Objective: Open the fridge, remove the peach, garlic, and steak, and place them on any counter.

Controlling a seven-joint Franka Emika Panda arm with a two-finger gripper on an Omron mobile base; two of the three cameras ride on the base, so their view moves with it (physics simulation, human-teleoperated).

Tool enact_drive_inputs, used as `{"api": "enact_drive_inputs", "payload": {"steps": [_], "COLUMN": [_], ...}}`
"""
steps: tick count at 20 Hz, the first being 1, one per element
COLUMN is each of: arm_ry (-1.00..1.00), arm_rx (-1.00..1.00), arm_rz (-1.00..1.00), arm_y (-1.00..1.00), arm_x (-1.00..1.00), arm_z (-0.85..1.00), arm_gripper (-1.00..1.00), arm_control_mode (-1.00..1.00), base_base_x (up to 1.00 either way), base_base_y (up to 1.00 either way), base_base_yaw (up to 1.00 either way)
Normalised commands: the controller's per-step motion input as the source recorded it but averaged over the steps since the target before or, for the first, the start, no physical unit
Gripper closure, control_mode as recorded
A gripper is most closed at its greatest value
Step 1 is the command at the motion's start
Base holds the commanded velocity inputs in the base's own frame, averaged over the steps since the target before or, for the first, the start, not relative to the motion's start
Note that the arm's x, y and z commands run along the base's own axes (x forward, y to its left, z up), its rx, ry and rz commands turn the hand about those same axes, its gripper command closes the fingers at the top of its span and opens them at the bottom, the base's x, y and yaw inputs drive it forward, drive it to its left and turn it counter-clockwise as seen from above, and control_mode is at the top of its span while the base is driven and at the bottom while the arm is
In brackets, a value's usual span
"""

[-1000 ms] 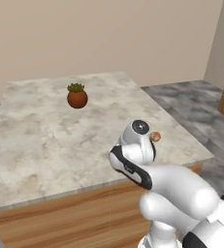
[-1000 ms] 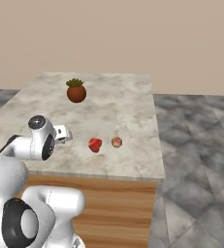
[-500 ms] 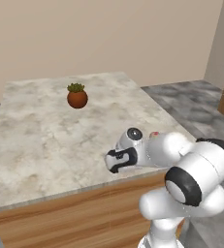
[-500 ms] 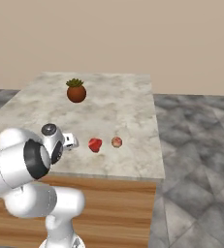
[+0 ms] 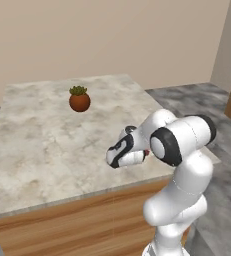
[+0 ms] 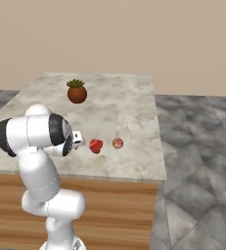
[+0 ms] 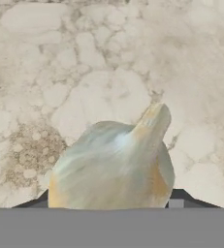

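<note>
The garlic [image 7: 114, 162] sits large and close in the hand view, between the two dark tips of the end effector [image 7: 108, 206], with the marble table [image 7: 45, 72] behind it. I judge that the end effector holds the garlic, but the tips are mostly hidden, so I cannot be sure that they press it. In the base views the hand is low over the front part of the table [image 5: 32, 145], just beside the steak [image 6: 96, 145], and the peach [image 6: 117, 143] lies a little further to the right. Both already rest on the table. A pot [image 5: 79, 99] with a plant stands well apart, toward the back.

The step in hand seems to be to set down the garlic. To do it well, the hand should go down until the bulb touches the marble, and only then open. The bulb is round and can roll, so a drop from above is a risk. The place should stay apart from the steak, and the hand should rise straight up after release, so that the tips do not push the bulb.
</note>
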Motion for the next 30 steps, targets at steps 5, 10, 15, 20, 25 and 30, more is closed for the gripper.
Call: {"api": "enact_drive_inputs", "payload": {"steps": [5,10,15,20,25,30], "arm_ry": [0.00,-0.01,-0.07,-0.25,-0.27,-0.12], "arm_rx": [-0.03,0.00,0.02,0.04,0.00,0.00], "arm_rz": [0.00,-0.01,-0.01,0.01,0.01,0.04], "arm_y": [0.03,0.00,-0.04,-0.14,-0.14,-0.01], "arm_x": [0.01,-0.51,-0.61,-1.00,-1.00,-1.00], "arm_z": [-0.02,0.31,0.95,1.00,1.00,0.87], "arm_gripper": [-1.00,-1.00,-1.00,-1.00,-1.00,-1.00], "arm_control_mode": [-1.00,-1.00,-1.00,-1.00,-1.00,-1.00], "base_base_x": [0.00,0.00,0.00,0.00,0.00,0.00], "base_base_y": [0.00,0.00,0.00,0.00,0.00,0.00], "base_base_yaw": [0.00,0.00,0.00,0.00,0.00,0.00]}}
